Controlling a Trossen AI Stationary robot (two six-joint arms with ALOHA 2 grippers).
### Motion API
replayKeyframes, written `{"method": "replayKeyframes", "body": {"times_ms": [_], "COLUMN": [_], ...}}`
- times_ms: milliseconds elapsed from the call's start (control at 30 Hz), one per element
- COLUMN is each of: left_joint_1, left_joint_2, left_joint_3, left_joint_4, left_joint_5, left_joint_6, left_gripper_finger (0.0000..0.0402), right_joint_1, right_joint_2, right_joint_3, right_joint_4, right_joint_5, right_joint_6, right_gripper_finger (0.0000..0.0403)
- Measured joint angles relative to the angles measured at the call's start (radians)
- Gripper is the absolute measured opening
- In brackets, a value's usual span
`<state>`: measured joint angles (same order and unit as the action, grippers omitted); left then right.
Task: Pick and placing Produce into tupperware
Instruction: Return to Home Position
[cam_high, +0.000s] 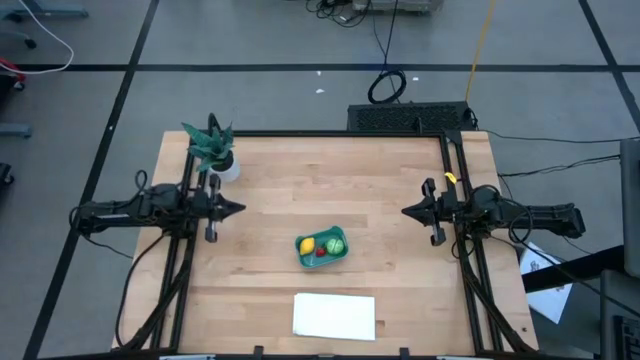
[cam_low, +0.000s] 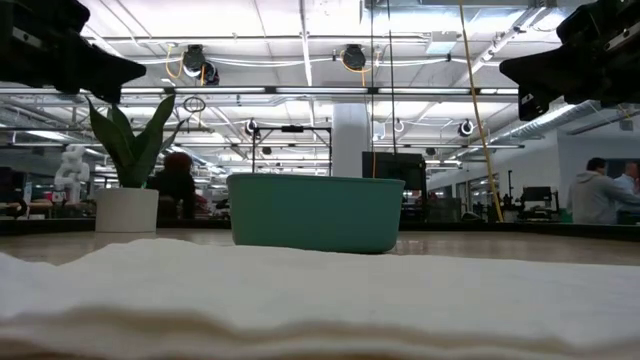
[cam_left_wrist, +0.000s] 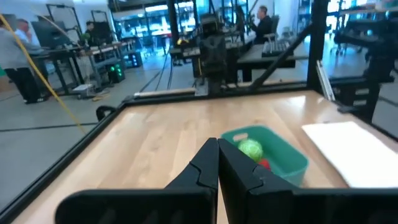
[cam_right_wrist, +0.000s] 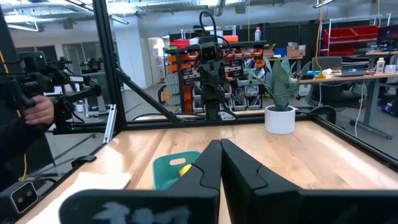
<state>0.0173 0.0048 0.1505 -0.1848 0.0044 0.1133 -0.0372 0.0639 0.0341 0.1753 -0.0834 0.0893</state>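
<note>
The teal tupperware (cam_high: 322, 249) sits on the table's middle, slightly toward the near edge. Inside it lie the yellow lemon (cam_high: 306, 245), the green fruit (cam_high: 335, 243) and the red strawberry (cam_high: 321, 253). In the left wrist view the tupperware (cam_left_wrist: 273, 152) shows the green fruit (cam_left_wrist: 250, 149) and the red strawberry (cam_left_wrist: 264, 164). The right wrist view shows the tupperware (cam_right_wrist: 172, 169) with the lemon (cam_right_wrist: 185, 169). My left gripper (cam_high: 240, 209) hovers shut over the table's left side. My right gripper (cam_high: 405, 211) hovers shut over the right side. Both are far from the tupperware.
A white flat sheet (cam_high: 334, 315) lies at the near edge, in front of the tupperware. A green potted plant (cam_high: 213, 150) stands at the far left corner. A black frame (cam_high: 330, 134) rims the table. People stand in the room beyond.
</note>
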Motion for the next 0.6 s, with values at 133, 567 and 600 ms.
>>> {"method": "replayKeyframes", "body": {"times_ms": [133,567,600], "left_joint_1": [0.0,0.0,0.0], "left_joint_2": [0.0,0.0,0.0], "left_joint_3": [0.0,0.0,0.0], "left_joint_4": [0.022,0.022,0.022], "left_joint_5": [-0.019,-0.039,-0.039], "left_joint_6": [-0.011,0.012,0.011], "left_gripper_finger": [0.0005,0.0005,0.0005], "right_joint_1": [0.0,0.0,0.0], "right_joint_2": [0.0,0.0,0.0], "right_joint_3": [0.0,0.0,0.0], "right_joint_4": [0.0,0.0,0.0], "right_joint_5": [0.0,0.0,0.0], "right_joint_6": [-0.003,-0.004,-0.004], "right_gripper_finger": [0.0,0.0,0.0]}}
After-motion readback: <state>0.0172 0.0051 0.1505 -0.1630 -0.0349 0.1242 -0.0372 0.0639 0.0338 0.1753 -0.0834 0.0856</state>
